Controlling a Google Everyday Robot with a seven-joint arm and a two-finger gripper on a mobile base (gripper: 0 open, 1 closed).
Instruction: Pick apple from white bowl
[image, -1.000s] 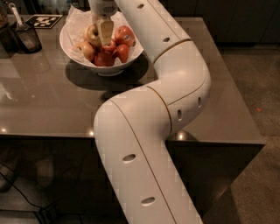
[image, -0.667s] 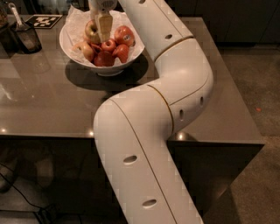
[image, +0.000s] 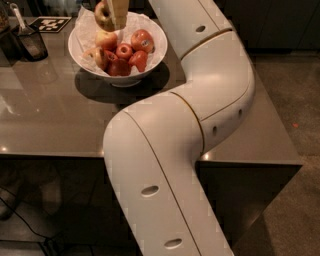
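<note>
Gripper (image: 113, 19) at the top edge of view, directly above the white bowl (image: 131, 79), fingers clamped on the apple (image: 103, 15), which hangs clear of the red apples (image: 125, 52) in the bowl on the grey table (image: 50, 120), dark cup (image: 31, 44) to the bowl's left.

Cream pincer (image: 113, 19) above the white bowl (image: 151, 61) grips the yellow-orange apple (image: 102, 15); deep-red apples (image: 124, 51) lie on white paper (image: 88, 18).

Glossy brown table (image: 60, 125) — far left, a dark cup (image: 31, 44) holding a utensil (image: 17, 16), just beside a marker card (image: 50, 23)
</note>
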